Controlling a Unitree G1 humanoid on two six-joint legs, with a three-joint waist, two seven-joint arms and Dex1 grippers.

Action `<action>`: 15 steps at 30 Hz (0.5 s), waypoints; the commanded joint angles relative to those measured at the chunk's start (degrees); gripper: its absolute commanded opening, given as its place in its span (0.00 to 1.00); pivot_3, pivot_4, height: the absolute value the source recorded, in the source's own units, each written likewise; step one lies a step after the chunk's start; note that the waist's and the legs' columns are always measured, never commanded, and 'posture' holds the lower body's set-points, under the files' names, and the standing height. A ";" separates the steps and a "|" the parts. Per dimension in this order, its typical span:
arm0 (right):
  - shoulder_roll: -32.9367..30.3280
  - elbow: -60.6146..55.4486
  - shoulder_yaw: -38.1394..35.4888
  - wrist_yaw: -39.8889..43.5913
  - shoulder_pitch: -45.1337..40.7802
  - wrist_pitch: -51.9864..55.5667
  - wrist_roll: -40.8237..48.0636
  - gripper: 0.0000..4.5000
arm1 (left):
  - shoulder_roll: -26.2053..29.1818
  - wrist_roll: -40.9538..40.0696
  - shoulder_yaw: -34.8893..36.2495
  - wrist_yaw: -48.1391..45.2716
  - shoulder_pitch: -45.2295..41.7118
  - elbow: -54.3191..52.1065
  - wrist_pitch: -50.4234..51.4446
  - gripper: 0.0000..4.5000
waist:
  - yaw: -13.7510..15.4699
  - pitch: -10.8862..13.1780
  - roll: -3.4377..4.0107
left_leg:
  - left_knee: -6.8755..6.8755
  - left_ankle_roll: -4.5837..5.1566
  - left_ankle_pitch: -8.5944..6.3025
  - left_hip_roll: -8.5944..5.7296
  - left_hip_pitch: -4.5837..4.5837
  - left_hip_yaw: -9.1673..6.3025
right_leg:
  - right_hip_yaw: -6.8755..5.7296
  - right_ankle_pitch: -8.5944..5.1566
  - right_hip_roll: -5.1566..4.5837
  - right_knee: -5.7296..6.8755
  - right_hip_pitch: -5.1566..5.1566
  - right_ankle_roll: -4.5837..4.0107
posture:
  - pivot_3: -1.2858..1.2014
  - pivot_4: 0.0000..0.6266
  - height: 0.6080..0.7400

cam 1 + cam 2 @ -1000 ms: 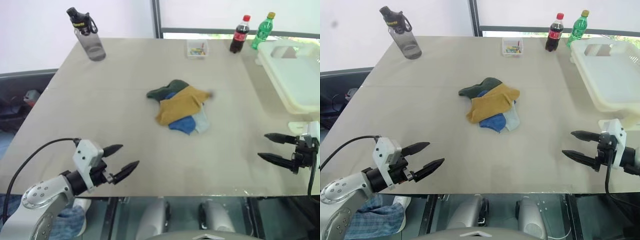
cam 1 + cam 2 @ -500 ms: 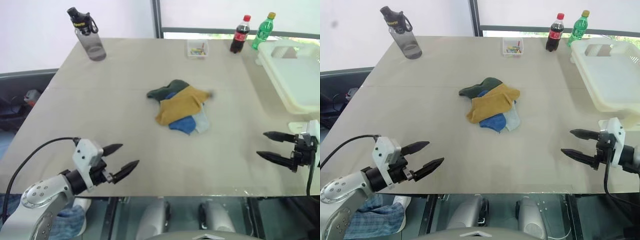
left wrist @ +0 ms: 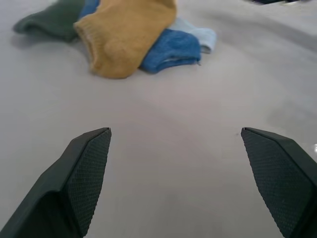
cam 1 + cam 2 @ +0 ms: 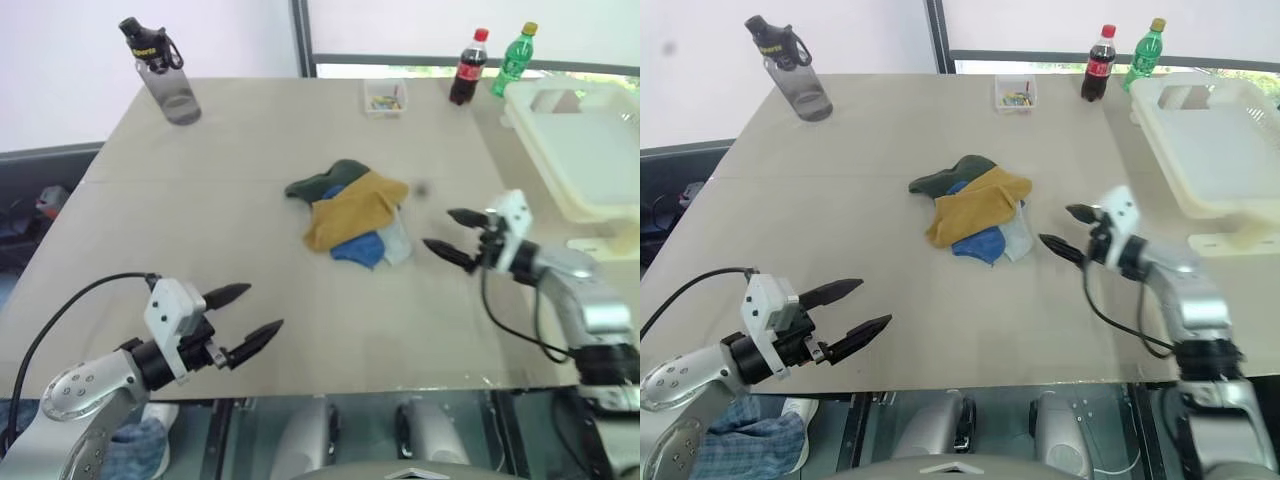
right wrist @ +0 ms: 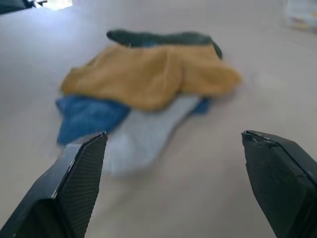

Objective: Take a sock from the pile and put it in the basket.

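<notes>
Two jaws are spread wide, nothing held; small heap of yellow, green, blue socks (image 4: 352, 210) is faced by right gripper (image 4: 452, 234), just beside; left gripper (image 4: 247, 318) well apart.

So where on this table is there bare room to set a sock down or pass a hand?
Bare table lies between the water bottle and the pile, and between the pile and the left gripper. It is crowded along the far right: small clear box, two bottles, basket.

Soft cloth pile (image 4: 355, 214) — smooth plastic basket (image 4: 590, 150), matt table (image 4: 240, 170).
</notes>
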 commanded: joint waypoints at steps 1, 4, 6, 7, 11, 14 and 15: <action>3.65 3.49 2.28 -2.03 -3.12 -4.65 -2.54 1.00 | 0.09 -0.62 1.27 0.02 0.13 -1.32 -1.28 1.00 | 0.33 0.00 0.00 | -0.01 -0.01 0.01 -0.03 -0.10 -0.02 | -0.02 0.00 0.06 -0.01 -0.08 0.00 | 0.52 0.24 1.00; 6.70 8.21 4.57 -3.95 -5.99 -8.24 -5.87 1.00 | -0.05 -0.59 1.02 0.35 -0.04 -1.40 -1.33 1.00 | 0.18 0.00 -0.01 | -0.01 -0.01 0.01 -0.08 -0.16 0.06 | -0.03 0.00 0.18 -0.09 -0.11 0.00 | 0.52 0.24 1.00; 8.30 10.84 4.90 -5.16 -7.37 -9.82 -6.91 1.00 | -0.15 -0.54 0.83 0.62 -0.14 -1.58 -1.28 1.00 | -0.05 0.00 0.00 | -0.01 -0.01 0.01 -0.08 -0.16 0.16 | -0.04 0.00 0.18 -0.04 -0.18 0.01 | 0.52 0.24 1.00; 9.01 11.98 4.91 -5.60 -7.90 -10.72 -7.25 1.00 | -0.24 -0.51 0.76 0.77 -0.16 -1.71 -1.24 1.00 | -0.12 0.00 -0.01 | -0.01 -0.01 0.01 -0.08 -0.16 0.15 | -0.03 0.00 0.19 -0.02 -0.19 0.01 | 0.52 0.24 1.00; 10.01 14.77 4.42 -6.89 -9.04 -13.06 -8.33 0.87 | -0.59 -0.70 0.92 1.36 0.40 -2.57 -1.01 1.00 | -0.33 0.00 0.00 | -0.01 -0.03 0.02 -0.01 -0.08 0.17 | -0.01 0.00 0.27 0.15 -0.23 0.00 | 0.52 0.24 1.00; 10.06 15.35 4.22 -6.94 -9.16 -13.62 -8.48 0.61 | -0.81 -0.79 0.93 1.67 1.11 -3.17 -0.95 1.00 | -0.36 0.00 0.00 | -0.01 -0.03 0.02 0.00 -0.08 0.18 | 0.02 0.00 0.26 0.18 -0.24 0.00 | 0.52 0.24 1.00; 10.12 15.44 4.26 -6.94 -9.13 -13.70 -8.50 0.50 | -0.82 -0.87 0.90 1.78 1.19 -3.24 -0.92 1.00 | -0.36 0.00 0.00 | -0.01 -0.03 0.02 0.00 -0.08 0.18 | 0.03 0.00 0.25 0.18 -0.25 0.00 | 0.52 0.24 1.00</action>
